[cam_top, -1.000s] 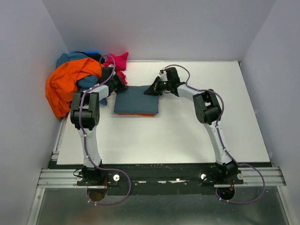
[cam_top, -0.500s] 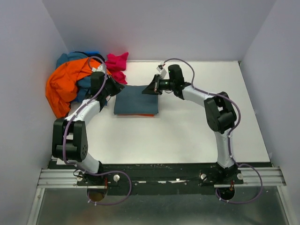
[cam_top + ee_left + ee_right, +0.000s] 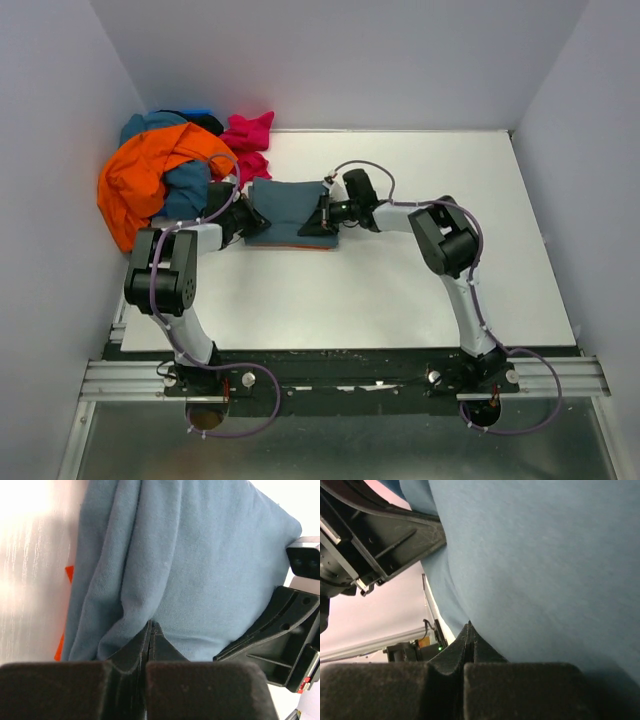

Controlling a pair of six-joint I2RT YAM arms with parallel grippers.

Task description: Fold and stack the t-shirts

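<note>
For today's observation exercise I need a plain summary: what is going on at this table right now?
Both arms are working on the folded blue-grey t-shirt in the middle of the table. The left gripper and right gripper are shut, their tips on top of it. It lies on an orange-red t-shirt, only an edge showing. A heap of unfolded shirts waits at the far left corner.
</note>
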